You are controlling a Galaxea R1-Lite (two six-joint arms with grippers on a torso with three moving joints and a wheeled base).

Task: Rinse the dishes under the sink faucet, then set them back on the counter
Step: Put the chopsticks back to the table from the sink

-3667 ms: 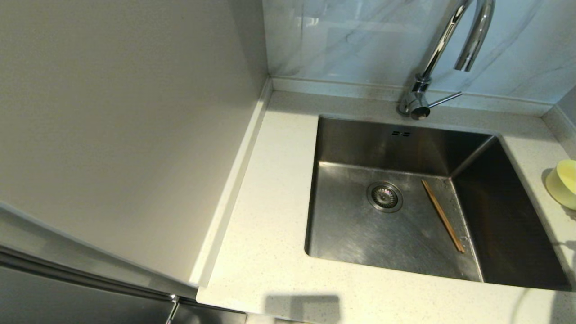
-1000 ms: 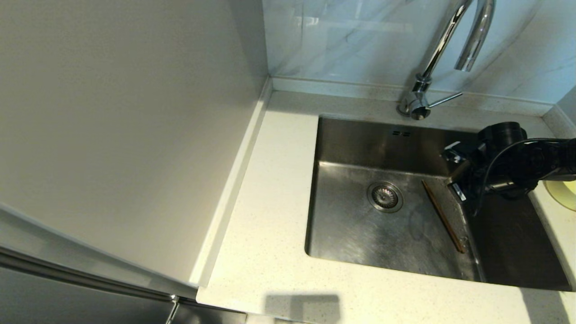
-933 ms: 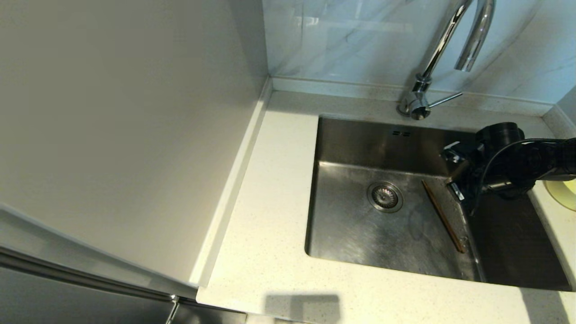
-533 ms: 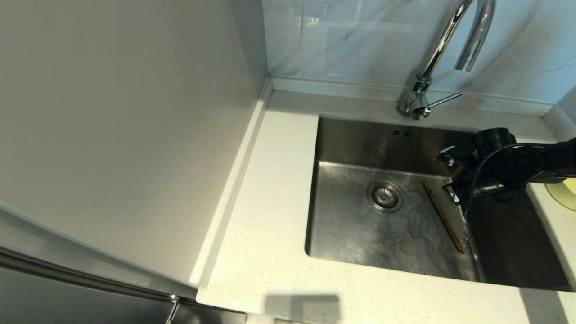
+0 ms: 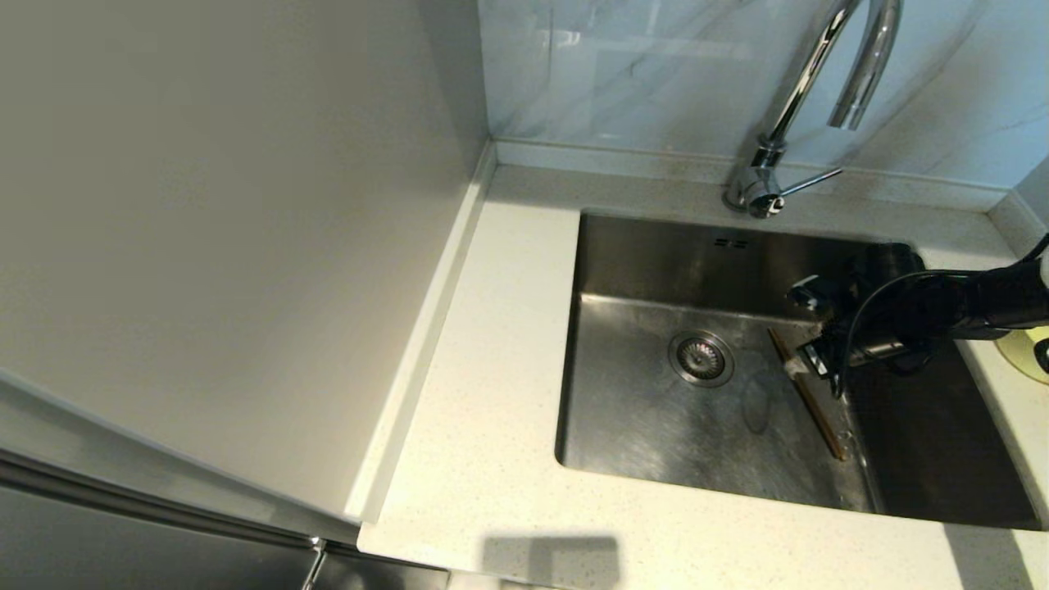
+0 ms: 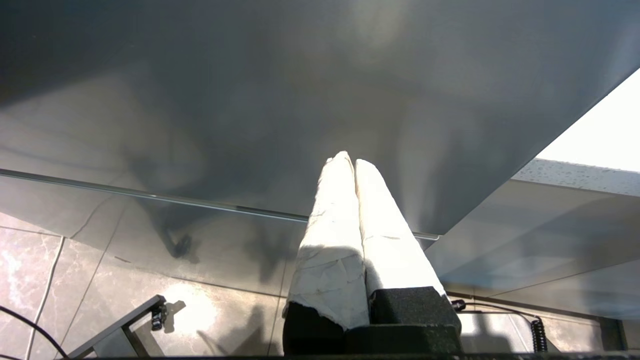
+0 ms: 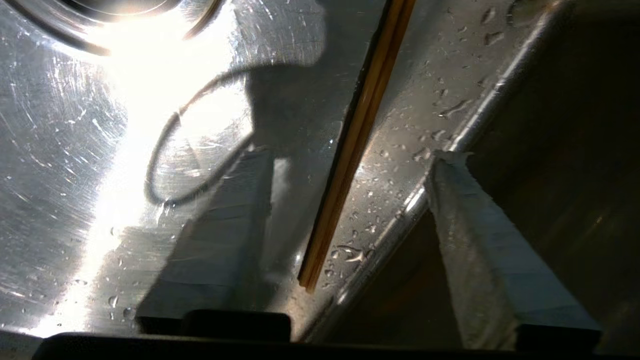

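Lower than a second before, the right gripper (image 5: 807, 332) hung open astride the chopsticks (image 5: 807, 395), apparently untouched, at four o'clock on the sink (image 5: 656, 410) floor; left gripper (image 6: 354, 167) closed, parked.

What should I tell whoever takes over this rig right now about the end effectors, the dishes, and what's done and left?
Right end effector: open, low in the sink, fingers either side of the chopsticks, nothing gripped yet.
Left end effector: shut, parked off to the side, holding nothing.
Chopsticks lie flat on the wet sink floor by the right wall, right of the drain strainer.
Yellow bowl sits on the counter at the right edge, mostly hidden. No pink bowl in view.
Sink faucet: no water seen running.
Left: grasp the chopsticks, rinse them, set them back on the counter.
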